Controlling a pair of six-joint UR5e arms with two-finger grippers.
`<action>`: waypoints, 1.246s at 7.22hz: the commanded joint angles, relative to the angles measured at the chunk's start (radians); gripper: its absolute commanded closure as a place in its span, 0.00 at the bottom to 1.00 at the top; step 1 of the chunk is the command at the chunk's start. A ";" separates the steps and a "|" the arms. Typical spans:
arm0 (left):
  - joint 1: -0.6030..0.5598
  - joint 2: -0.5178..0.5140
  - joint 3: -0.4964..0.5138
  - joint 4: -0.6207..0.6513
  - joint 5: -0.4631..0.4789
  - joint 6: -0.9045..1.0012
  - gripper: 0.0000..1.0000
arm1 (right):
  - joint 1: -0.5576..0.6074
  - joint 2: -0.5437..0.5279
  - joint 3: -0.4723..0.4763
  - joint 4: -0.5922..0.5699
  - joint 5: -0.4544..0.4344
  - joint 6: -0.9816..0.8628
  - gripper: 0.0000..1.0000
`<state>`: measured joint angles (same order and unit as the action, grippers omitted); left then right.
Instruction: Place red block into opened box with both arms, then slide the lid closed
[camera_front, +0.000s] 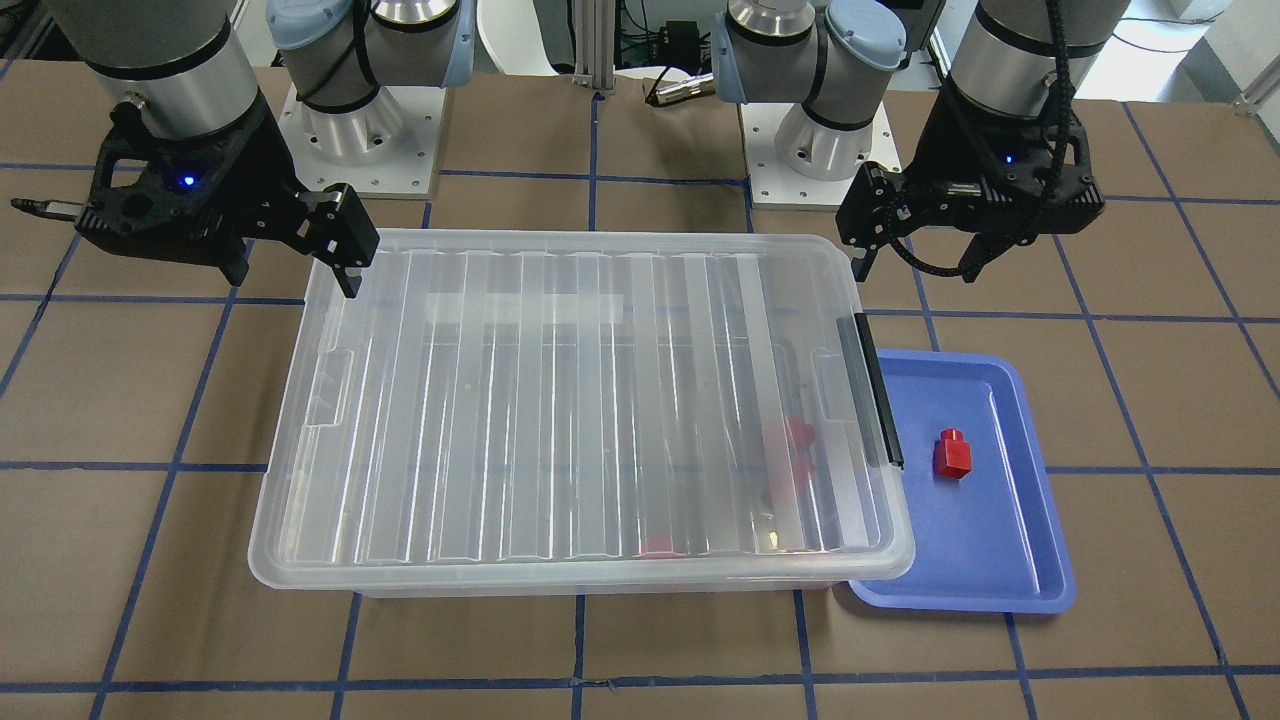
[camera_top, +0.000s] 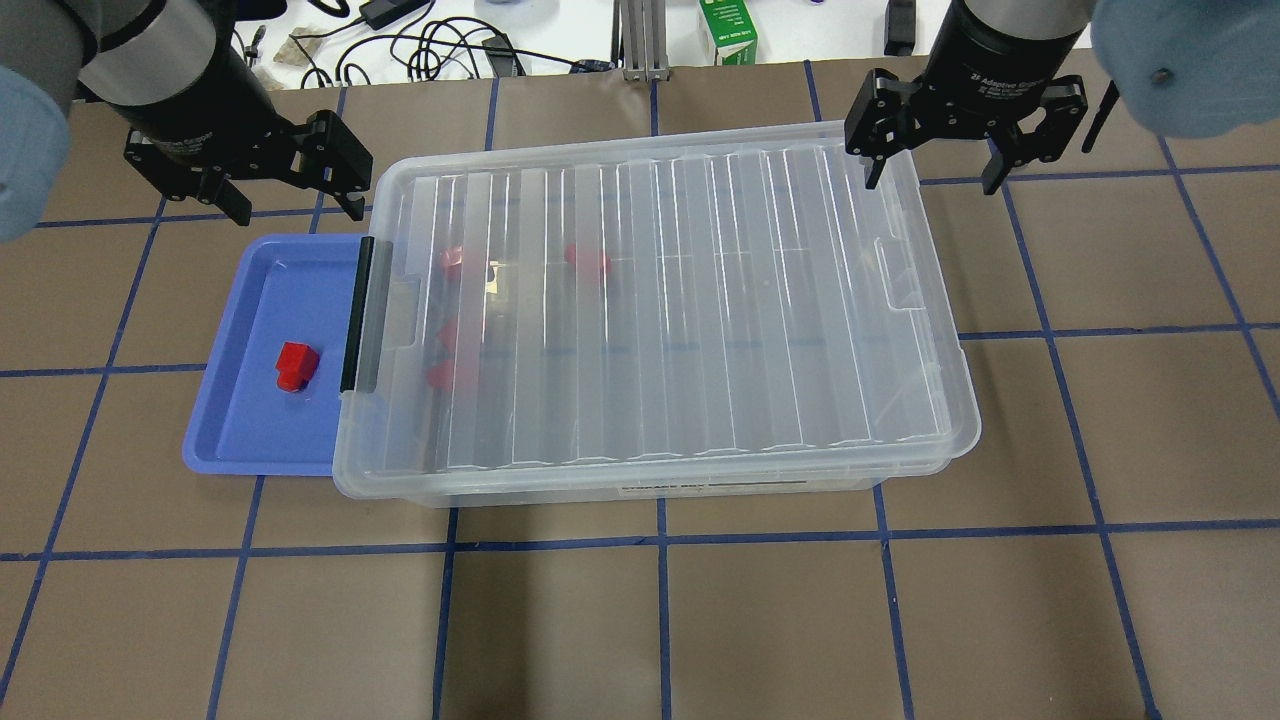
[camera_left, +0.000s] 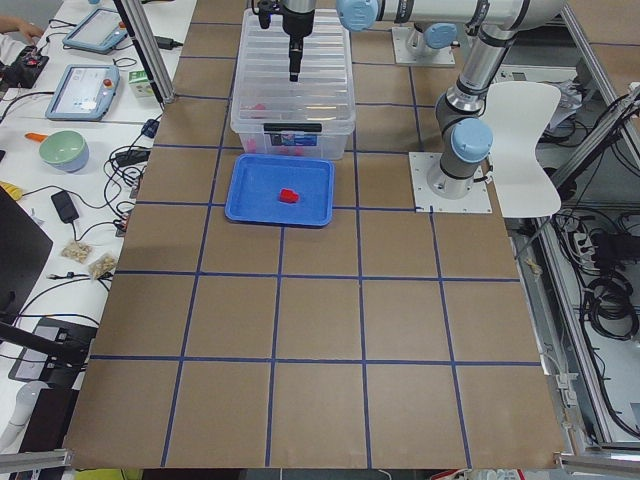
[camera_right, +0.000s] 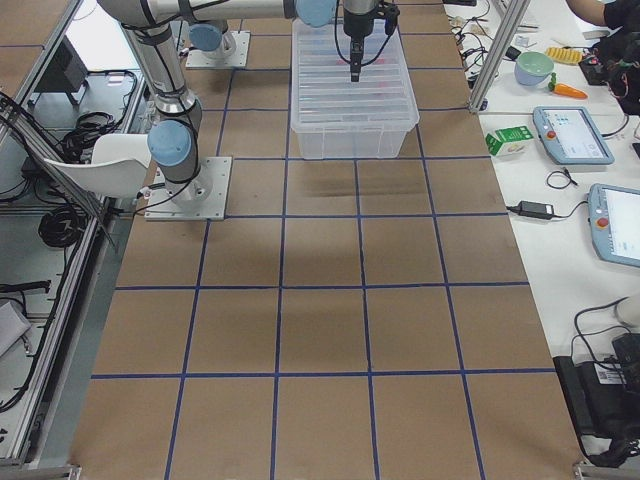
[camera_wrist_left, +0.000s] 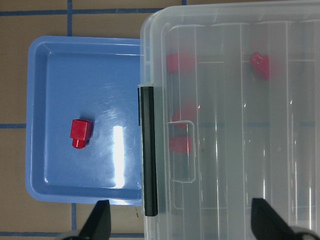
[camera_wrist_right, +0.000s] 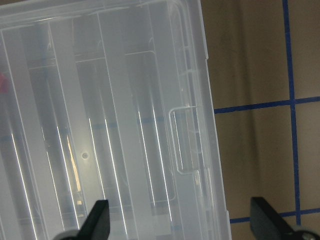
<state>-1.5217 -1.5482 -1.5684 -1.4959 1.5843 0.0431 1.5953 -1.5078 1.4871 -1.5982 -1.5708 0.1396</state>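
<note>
Brown table (camera_top: 600, 630) gridded with blue tape (camera_top: 780, 535); cluttered benches (camera_right: 580, 290) flank it. Right gripper (camera_top: 932, 178), fingers apart, bears lettering, perhaps "2F Adaptive"; left gripper (camera_top: 295, 205) likewise spread, empty.

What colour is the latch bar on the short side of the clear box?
Black. The latch bar shows best in the left wrist view, beside the blue tray.
</note>
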 joint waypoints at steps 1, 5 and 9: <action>0.000 -0.001 0.001 -0.009 -0.006 0.000 0.00 | -0.003 0.000 -0.001 0.000 0.000 0.000 0.00; 0.000 -0.001 -0.001 -0.009 -0.001 0.000 0.00 | -0.034 0.003 -0.001 -0.022 -0.002 -0.027 0.00; 0.000 -0.001 0.001 -0.009 0.000 0.000 0.00 | -0.129 0.052 0.172 -0.205 0.000 -0.198 0.00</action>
<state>-1.5217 -1.5490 -1.5690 -1.5049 1.5820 0.0434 1.4794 -1.4761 1.5823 -1.6959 -1.5717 -0.0303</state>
